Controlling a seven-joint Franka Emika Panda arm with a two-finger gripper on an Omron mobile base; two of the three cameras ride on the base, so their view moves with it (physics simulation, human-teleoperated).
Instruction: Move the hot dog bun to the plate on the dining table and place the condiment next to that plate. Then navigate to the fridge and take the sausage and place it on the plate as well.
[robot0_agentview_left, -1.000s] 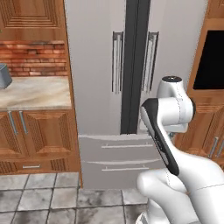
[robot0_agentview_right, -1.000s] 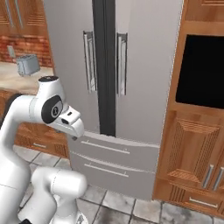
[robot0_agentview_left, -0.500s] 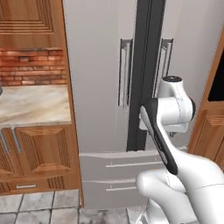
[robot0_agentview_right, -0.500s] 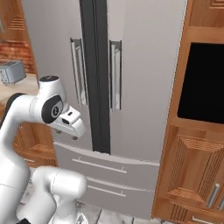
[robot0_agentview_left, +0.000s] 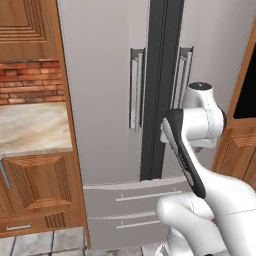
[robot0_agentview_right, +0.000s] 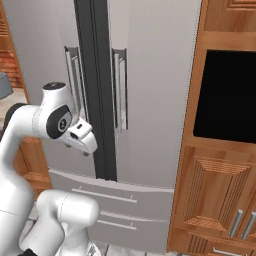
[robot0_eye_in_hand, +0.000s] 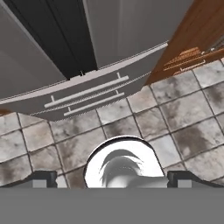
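The grey-silver fridge (robot0_agentview_left: 110, 100) stands straight ahead with both doors shut, a dark seam between them. Its long vertical handles (robot0_agentview_right: 119, 85) flank that seam, and two drawers (robot0_eye_in_hand: 87, 92) lie below. My arm is folded up in front of the fridge doors, the hand pointing down at the floor. My gripper (robot0_eye_in_hand: 113, 179) is open, its dark fingertips (robot0_eye_in_hand: 43, 179) far apart with nothing between them. The hot dog bun, plate, dining table, condiment and sausage are out of view.
Left of the fridge runs a wall counter (robot0_agentview_left: 30, 130) with a brick back and wooden cabinets (robot0_agentview_left: 35, 195) below. On the right a wooden cabinet holds a black oven window (robot0_agentview_right: 225, 95). Grey stone floor tiles (robot0_eye_in_hand: 175, 109) lie under the hand.
The whole picture has shifted: the base has driven closer to the fridge, which now looms larger. The arm keeps its folded pose and the gripper stays open.
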